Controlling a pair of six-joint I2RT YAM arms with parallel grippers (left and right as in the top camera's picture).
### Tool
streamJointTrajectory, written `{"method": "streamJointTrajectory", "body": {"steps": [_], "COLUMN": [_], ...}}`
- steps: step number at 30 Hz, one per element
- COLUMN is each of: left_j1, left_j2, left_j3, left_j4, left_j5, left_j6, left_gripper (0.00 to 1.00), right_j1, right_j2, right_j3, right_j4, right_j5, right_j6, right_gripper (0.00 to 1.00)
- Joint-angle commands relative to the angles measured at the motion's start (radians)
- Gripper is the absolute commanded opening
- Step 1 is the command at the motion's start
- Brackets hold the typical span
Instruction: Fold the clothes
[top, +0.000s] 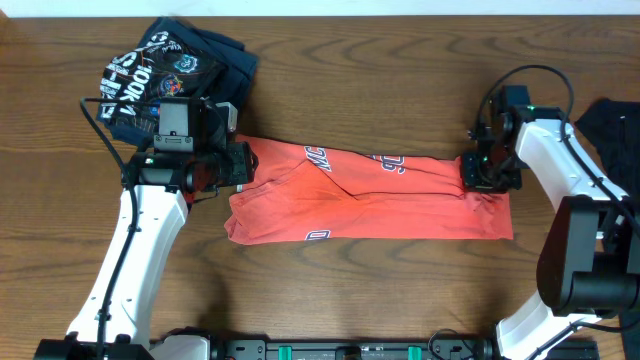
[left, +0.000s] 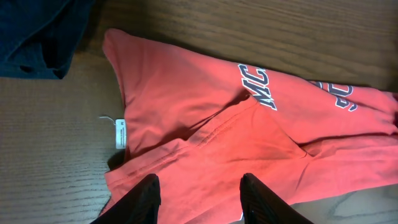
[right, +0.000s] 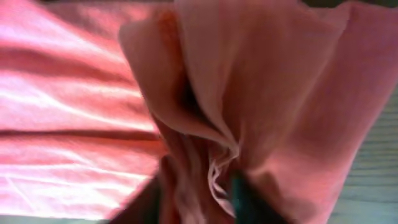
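Observation:
An orange shirt (top: 370, 200) with dark lettering lies folded into a long band across the middle of the table. It also shows in the left wrist view (left: 236, 137), with a white tag (left: 120, 133) at its left edge. My left gripper (left: 200, 198) is open well above the shirt's left end, holding nothing. My right gripper (top: 482, 172) is at the shirt's right end. In the right wrist view bunched orange cloth (right: 211, 124) fills the frame and its fingers (right: 196, 193) are partly open around a fold of it.
A pile of dark navy printed clothes (top: 170, 70) lies at the back left, its edge visible in the left wrist view (left: 37, 31). Another dark garment (top: 615, 135) sits at the right edge. The table is brown wood (top: 380, 290).

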Motion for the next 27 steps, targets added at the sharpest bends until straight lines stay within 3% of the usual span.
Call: {"method": "streamJointTrajectory", "body": {"steps": [1, 7, 12, 15, 23, 27], "left_j1": [0.005, 0.005, 0.005, 0.005, 0.005, 0.005], "left_j2": [-0.001, -0.001, -0.001, -0.001, -0.001, -0.001], "left_j3": [0.015, 0.015, 0.015, 0.015, 0.015, 0.015], "left_j4": [0.001, 0.0, 0.001, 0.001, 0.001, 0.001], "left_j5": [-0.013, -0.012, -0.013, -0.012, -0.012, -0.013], "left_j6": [0.003, 0.003, 0.003, 0.003, 0.003, 0.003], "left_gripper": [0.44, 0.44, 0.44, 0.44, 0.44, 0.44], "right_j1": [-0.022, -0.109, -0.196, -0.211, -0.115, -0.065], "right_j2": [-0.044, -0.087, -0.074, -0.064, -0.055, -0.055], "right_j3": [0.014, 0.014, 0.005, -0.008, -0.152, -0.196], "right_j4": [0.024, 0.068, 0.114, 0.129, 0.119, 0.085], "right_j5": [-0.022, -0.117, -0.118, -0.118, -0.207, -0.325], "right_j6": [0.026, 0.051, 0.121, 0.137, 0.152, 0.058], "right_gripper": [0.47, 0.5, 0.13, 0.01, 0.01, 0.01]}}
